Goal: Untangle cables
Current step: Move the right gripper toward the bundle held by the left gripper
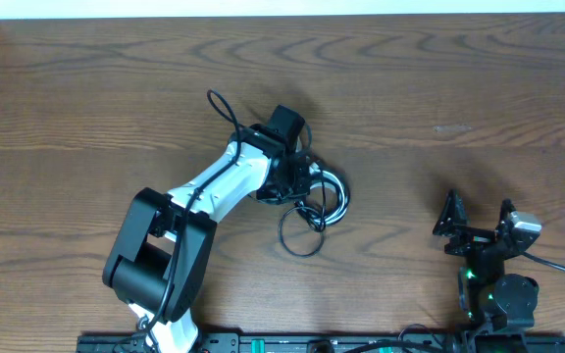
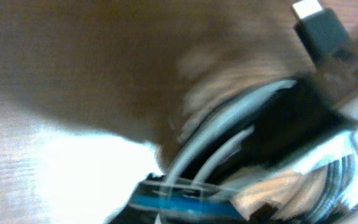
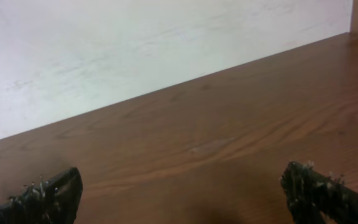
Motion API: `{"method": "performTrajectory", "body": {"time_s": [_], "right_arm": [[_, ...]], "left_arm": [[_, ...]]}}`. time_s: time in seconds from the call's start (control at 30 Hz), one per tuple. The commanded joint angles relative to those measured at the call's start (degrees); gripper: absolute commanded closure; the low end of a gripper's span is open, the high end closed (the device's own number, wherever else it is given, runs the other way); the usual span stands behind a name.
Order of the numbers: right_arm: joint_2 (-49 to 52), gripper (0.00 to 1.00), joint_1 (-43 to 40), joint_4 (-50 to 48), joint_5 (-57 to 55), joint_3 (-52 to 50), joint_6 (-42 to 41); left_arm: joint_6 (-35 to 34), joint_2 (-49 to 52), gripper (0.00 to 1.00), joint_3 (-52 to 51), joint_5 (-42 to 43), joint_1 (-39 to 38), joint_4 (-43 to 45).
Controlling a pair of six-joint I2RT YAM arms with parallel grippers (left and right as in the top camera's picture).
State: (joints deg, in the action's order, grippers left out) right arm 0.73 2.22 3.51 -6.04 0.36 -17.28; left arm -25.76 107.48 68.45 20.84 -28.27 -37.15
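1. Left pincer [image 1: 300,179] is parked right on the cables [image 1: 314,208], about mid-table. The wrist view is pure blur, so I can't tell if it's clamped on a cord or let go.
2. It's all one knotted clump: black loops [image 1: 297,236] crossing a white cord [image 1: 339,196], with a plug [image 2: 319,25] poking out.
3. Nothing looks separated yet, so I'd say basically all the untangling is left.
4. Right pincer [image 1: 477,221] hangs wide open and empty, well off to the near right of the table [image 1: 410,78].

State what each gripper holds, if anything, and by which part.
Right gripper: open, nothing held. Left gripper: down in the cables; blurred, so any hold cannot be told.
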Motion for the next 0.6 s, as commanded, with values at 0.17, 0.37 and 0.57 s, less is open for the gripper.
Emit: {"method": "performTrajectory", "body": {"time_s": [0.17, 0.37, 0.57], "right_arm": [[-0.1, 0.01, 0.7, 0.1, 9.9, 0.0, -6.4], [1.1, 0.01, 0.7, 0.1, 20.9, 0.2, -14.4], [8.7, 0.01, 0.7, 0.4, 24.2, 3.7, -19.5]], "left_arm": [[6.3, -3.5, 0.39, 6.9, 0.0, 0.9, -4.3], [5.4, -6.3, 0.47, 10.8, -0.9, 1.0, -11.0], [-0.1, -6.4, 0.74, 9.7, -0.9, 0.1, -18.5]]}}
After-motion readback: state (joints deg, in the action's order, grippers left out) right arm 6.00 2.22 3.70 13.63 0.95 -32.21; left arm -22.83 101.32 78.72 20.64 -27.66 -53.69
